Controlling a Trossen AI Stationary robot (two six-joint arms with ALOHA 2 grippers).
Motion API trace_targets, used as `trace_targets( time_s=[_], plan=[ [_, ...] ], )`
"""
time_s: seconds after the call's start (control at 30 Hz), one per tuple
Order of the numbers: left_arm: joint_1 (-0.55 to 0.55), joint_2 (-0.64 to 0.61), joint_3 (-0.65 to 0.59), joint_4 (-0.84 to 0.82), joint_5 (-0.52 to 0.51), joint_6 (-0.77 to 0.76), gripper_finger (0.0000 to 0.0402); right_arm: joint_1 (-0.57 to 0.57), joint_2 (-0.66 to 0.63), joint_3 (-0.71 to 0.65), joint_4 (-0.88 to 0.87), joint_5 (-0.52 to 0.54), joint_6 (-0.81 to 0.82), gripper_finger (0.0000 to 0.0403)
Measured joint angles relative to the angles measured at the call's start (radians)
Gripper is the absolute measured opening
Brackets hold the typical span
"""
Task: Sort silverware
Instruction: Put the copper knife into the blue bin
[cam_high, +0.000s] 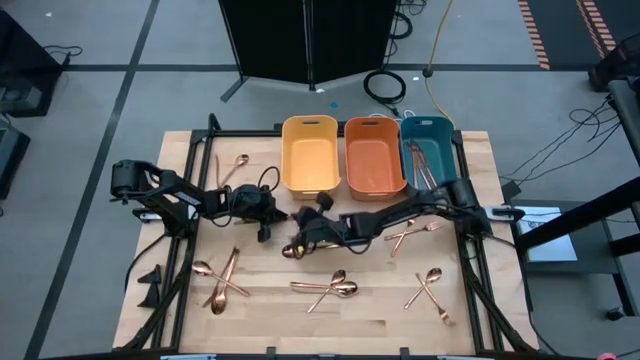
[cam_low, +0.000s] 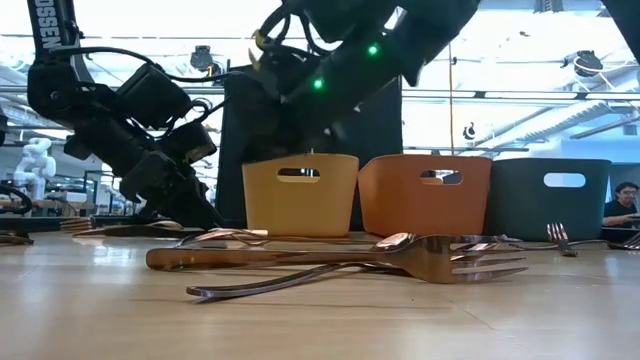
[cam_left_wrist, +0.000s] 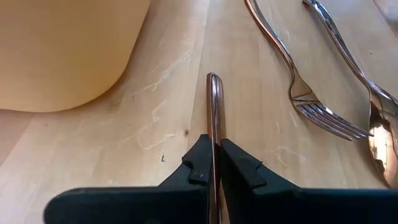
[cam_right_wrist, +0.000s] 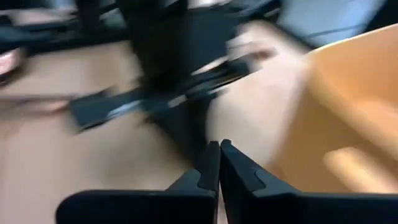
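Observation:
Copper silverware lies in scattered pairs on the wooden table: spoons, more pieces, forks, and a fork close to the low camera. Several pieces lie in the teal bin. My left gripper is low near the table's middle, in front of the yellow bin, shut on one copper piece. My right gripper reaches in from the right, just beside it, with its fingers shut and nothing showing between them. A spoon bowl lies by its tip. My left gripper pinches a slender copper handle between its two fingers. The handle runs along the fingers and its rounded free end sticks out ahead of them, just over the tabletop. The piece's other end is hidden behind the gripper.
Three bins stand side by side at the far edge: yellow, orange and teal. A fork and a spoon lie on the table close to my left gripper. A spoon and a thin copper handle lie left of the yellow bin. The two arms nearly meet mid-table.

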Motion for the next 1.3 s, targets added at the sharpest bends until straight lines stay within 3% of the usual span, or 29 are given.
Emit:
trace_targets(
  time_s=[0.13,0.5,0.67,0.87,1.0,1.17,1.3],
  plan=[
    [0.000,0.000,0.000,0.001,0.000,0.002,0.0019,0.000,0.048,0.000,0.001,-0.095,0.032,0.0000],
    [-0.035,0.000,0.000,0.002,-0.002,-0.001,0.0019,-0.060,0.099,-0.001,-0.007,-0.165,0.037,0.0007],
    [-0.040,0.000,0.000,0.002,-0.007,-0.006,0.0019,-0.078,0.099,-0.001,-0.017,-0.269,0.020,0.0057],
    [-0.040,0.000,0.000,0.002,-0.007,-0.002,0.0019,-0.093,0.099,0.000,-0.027,-0.266,-0.012,0.0138],
    [-0.040,0.000,0.000,0.004,-0.007,0.004,0.0019,-0.105,0.103,0.000,-0.026,-0.264,-0.039,0.0165],
    [-0.046,0.000,0.000,0.006,-0.011,0.029,0.0019,-0.117,0.138,0.002,-0.031,-0.266,-0.041,0.0163],
    [-0.047,-0.005,0.000,0.008,-0.017,0.045,0.0019,-0.109,0.159,0.003,-0.025,-0.266,-0.035,0.0126]
  ],
)
